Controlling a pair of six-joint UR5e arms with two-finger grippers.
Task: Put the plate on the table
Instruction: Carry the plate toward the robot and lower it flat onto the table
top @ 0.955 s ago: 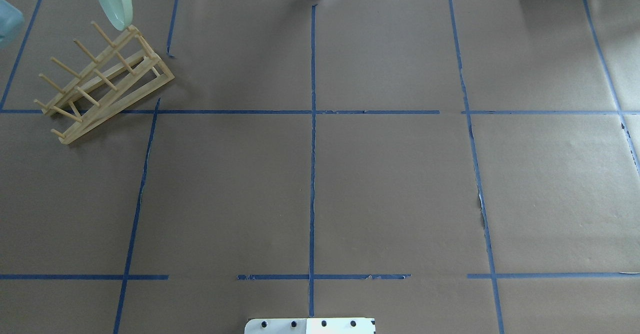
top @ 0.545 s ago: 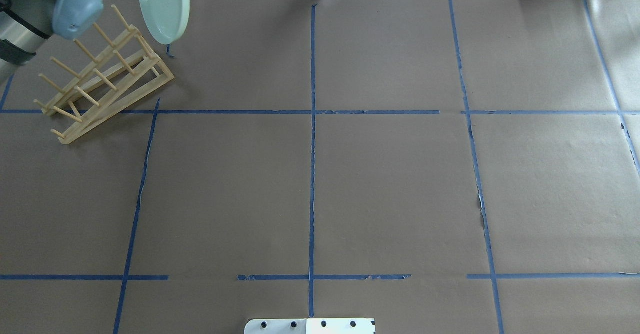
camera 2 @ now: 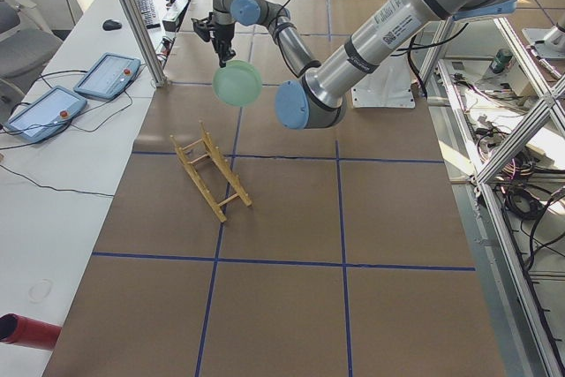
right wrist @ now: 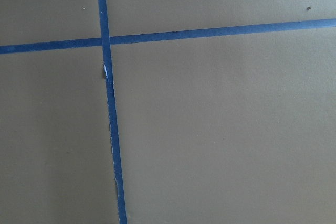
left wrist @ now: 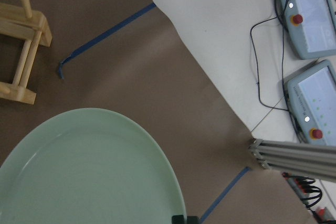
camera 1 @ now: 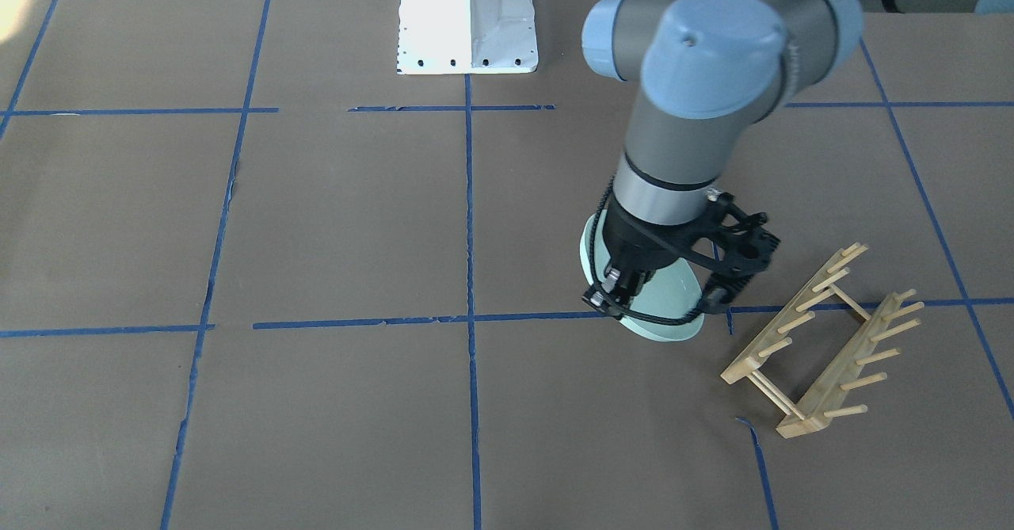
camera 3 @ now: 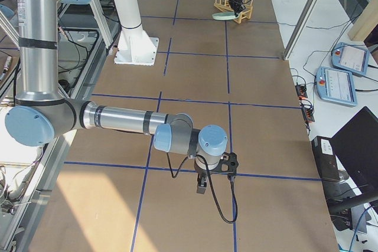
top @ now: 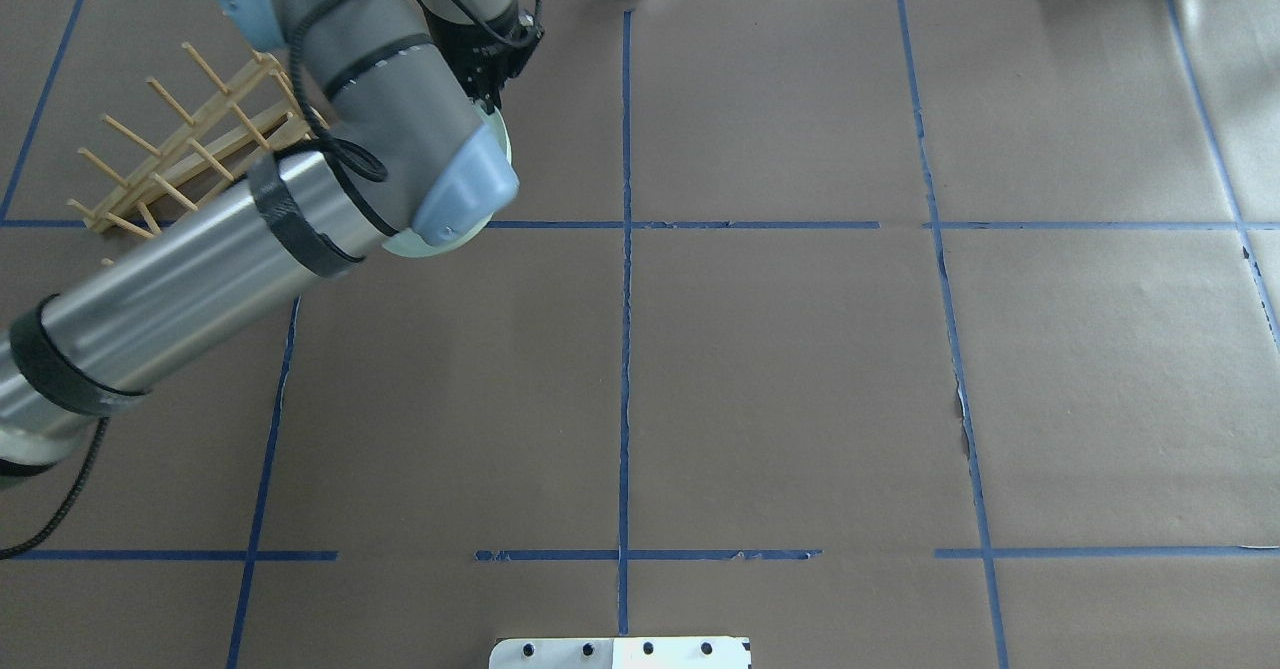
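1. Surface [camera 1: 317, 221]: brown paper with a blue tape grid; wooden rack [camera 1: 790, 314] near the far-left corner.
2. Left claw [camera 1: 611, 292] is clamped on the rim of the plate [camera 1: 673, 296].
3. Plate is tilted, well above the surface just beside the rack.
4. Right claw [camera 3: 201, 186] points down near the right edge; can't tell whether its fingers are apart or together.

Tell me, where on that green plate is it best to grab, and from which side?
Grip the rim, coming from above. The plate is wide and thin with a low raised rim, so two fingers cannot span it; they can only pinch its edge. The left gripper does so here, on the upper edge, and the plate hangs tilted below it, beside the wooden rack.
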